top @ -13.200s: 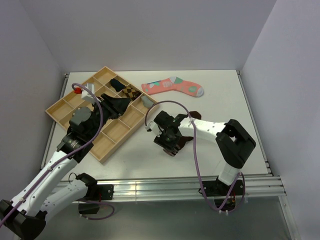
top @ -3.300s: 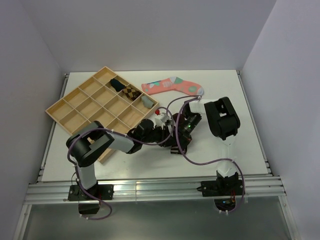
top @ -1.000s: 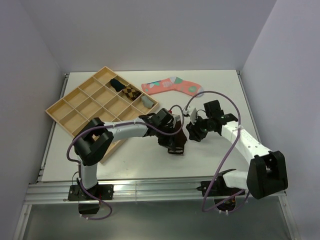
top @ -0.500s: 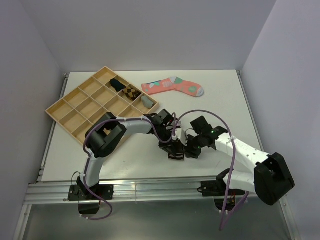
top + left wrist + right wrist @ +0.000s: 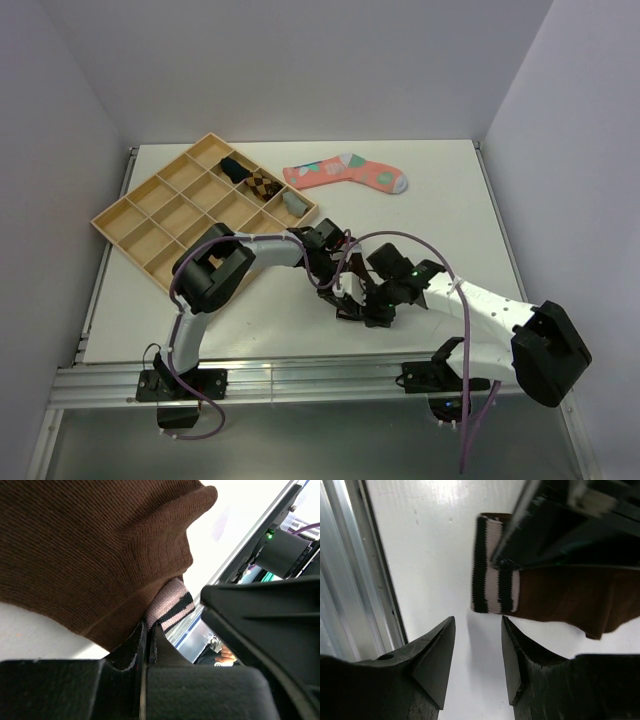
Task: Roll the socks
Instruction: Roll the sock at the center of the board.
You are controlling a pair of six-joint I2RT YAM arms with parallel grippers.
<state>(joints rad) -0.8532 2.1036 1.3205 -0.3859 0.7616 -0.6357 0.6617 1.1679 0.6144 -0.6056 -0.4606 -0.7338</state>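
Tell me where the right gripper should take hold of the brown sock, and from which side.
Probably the striped cuff, at the bare part nearest the right gripper. The cuff lies flat on the table, and the right jaws stand open just short of its edge. The left gripper holds the brown sock on the cuff's far side, so come in low along the table from the near side.

No legible text, label, brand or number anywhere

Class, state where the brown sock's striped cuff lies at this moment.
In the right wrist view the cuff lies on the table near its front edge, just ahead of the open right tool and partly under the left tool.
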